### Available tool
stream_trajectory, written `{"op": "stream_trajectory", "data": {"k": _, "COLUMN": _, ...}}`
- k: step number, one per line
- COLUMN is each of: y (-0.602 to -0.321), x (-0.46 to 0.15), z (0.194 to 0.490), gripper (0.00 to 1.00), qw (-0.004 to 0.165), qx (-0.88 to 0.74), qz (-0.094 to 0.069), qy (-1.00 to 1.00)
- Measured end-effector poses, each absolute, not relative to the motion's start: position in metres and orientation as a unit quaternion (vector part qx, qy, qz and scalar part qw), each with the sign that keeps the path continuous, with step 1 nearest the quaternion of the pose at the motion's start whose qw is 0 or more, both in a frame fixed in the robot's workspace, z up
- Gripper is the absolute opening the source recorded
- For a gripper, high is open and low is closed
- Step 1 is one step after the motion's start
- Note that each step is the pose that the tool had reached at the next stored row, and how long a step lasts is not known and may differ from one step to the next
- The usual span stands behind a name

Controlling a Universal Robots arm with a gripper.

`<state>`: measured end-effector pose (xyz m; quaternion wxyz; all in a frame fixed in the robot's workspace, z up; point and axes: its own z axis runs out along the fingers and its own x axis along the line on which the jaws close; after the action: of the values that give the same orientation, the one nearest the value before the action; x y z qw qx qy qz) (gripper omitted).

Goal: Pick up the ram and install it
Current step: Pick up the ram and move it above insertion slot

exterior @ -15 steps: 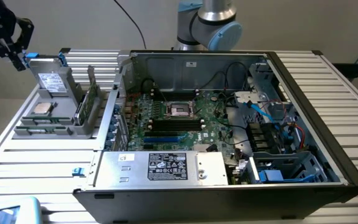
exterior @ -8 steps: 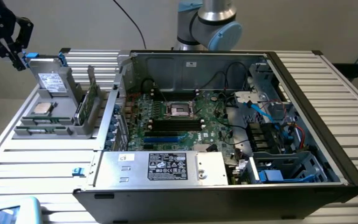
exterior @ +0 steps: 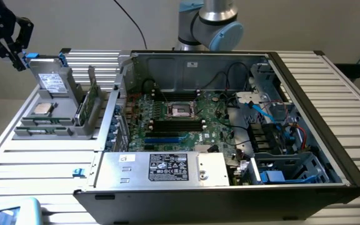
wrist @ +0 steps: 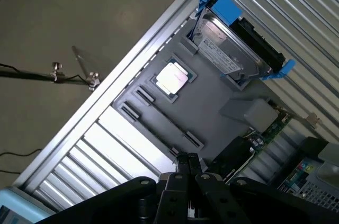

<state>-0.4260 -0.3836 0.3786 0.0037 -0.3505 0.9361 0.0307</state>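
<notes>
Exterior view. Gripper (exterior: 17, 61) hangs high above the far corner of the grey holder (exterior: 48, 132), at the exterior view's left, well apart from the open computer case (exterior: 198, 65). The holder carries a hard drive (exterior: 52, 80), a square processor chip (exterior: 42, 108) and a tall green card (exterior: 91, 105). A thin greenish strip along the holder's near edge I take to be the ram (exterior: 42, 123). It sits in the holder, not in the gripper. The black memory slots (exterior: 176, 124) on the board look empty, so nothing is installed yet.

Wrist view. The camera looks down on the holder. Fingertips (wrist: 183, 161) are pressed together, with nothing seen between them.

Risks (judgement):
- The stick is thin and on edge, so an off-centre grasp could tilt it or pinch the holder wall.
- A mistaken reach could take the card or the chip instead.
- A skewed stick could jam or stress the slot when pressed in.
- Loose cables in the case could snag the arm.
</notes>
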Motion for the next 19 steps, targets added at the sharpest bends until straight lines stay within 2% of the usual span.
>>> {"op": "stream_trajectory", "data": {"k": 19, "y": -0.3833, "x": -0.4261, "z": 0.3786, "gripper": 0.11, "qw": 0.000, "qx": -0.464, "qz": 0.031, "qy": 0.885}}
